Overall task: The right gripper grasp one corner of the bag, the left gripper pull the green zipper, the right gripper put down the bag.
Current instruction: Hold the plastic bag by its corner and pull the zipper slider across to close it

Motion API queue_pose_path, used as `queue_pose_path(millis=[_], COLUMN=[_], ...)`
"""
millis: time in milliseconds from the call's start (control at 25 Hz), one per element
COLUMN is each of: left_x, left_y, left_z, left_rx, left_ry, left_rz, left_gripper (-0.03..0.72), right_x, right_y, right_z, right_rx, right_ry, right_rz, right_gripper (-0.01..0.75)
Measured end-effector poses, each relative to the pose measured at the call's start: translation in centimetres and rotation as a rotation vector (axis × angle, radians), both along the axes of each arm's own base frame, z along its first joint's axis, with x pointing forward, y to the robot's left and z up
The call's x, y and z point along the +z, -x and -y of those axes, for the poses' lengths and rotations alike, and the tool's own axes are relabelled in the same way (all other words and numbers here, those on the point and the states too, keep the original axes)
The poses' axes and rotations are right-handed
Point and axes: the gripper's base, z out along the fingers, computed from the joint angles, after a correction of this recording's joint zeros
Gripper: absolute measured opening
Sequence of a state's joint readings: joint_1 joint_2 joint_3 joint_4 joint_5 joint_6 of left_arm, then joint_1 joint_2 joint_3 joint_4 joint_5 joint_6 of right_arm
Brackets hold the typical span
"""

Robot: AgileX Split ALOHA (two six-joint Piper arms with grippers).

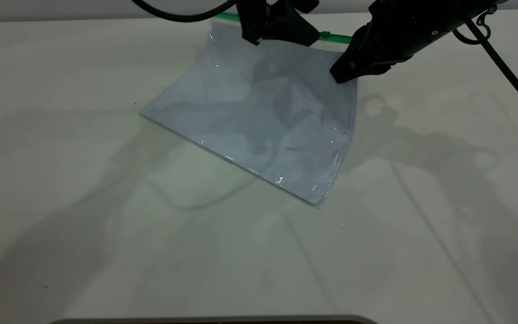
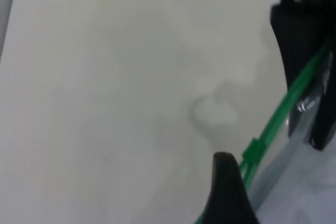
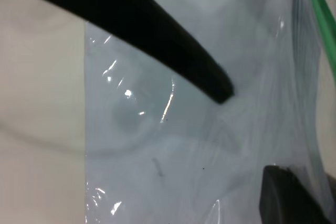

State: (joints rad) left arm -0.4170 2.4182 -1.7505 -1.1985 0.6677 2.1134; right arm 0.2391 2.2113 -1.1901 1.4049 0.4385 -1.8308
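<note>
The clear bag (image 1: 259,117) with white sheets inside is tilted: its near edge rests on the table and its far edge is raised. The green zipper (image 1: 336,38) runs along that raised edge, with the slider tab (image 1: 326,34) near its right end. My right gripper (image 1: 341,74) is shut on the bag's corner just below that end. In the right wrist view one finger (image 3: 173,51) lies on top of the plastic (image 3: 173,145) and the other shows through it. My left gripper (image 1: 281,40) is open over the zipper, left of the slider. One finger (image 2: 227,187) sits just short of the slider (image 2: 253,151).
The white table (image 1: 61,180) extends on all sides of the bag. The right arm's black cable (image 1: 506,67) hangs at the far right. The right gripper also shows far off in the left wrist view (image 2: 304,61), on the zipper strip (image 2: 283,111).
</note>
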Motion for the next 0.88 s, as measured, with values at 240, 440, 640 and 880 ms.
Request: queue_pose_path(millis=[240,440,640,880], left_x=[-1.4,-1.6,-1.7,-2.0], left_y=[-0.1,-0.3,-0.6,-0.4], left_z=[0.1,0.3,0.6,0.9], left_rx=[0.006,-0.004,-0.013,-0.030], left_ry=[0.003,0.010,0.026,0.029], left_rz=[-0.029,-0.035,-0.032,-0.044], left_gripper=[0.590,0.590,0.590,0.566], right_x=[0.0,0.0,0.0,0.0], right_y=[0.0,0.0,0.0,-0.1], right_z=[0.0,0.0,0.0,0.0], right_rx=[0.000,-0.002,-0.006,-0.015], right_ry=[0.000,0.002,-0.001,-0.005], right_rz=[0.000,0.001,0.000,-0.001], right_gripper=[0.036,0.036,0.036,0.036])
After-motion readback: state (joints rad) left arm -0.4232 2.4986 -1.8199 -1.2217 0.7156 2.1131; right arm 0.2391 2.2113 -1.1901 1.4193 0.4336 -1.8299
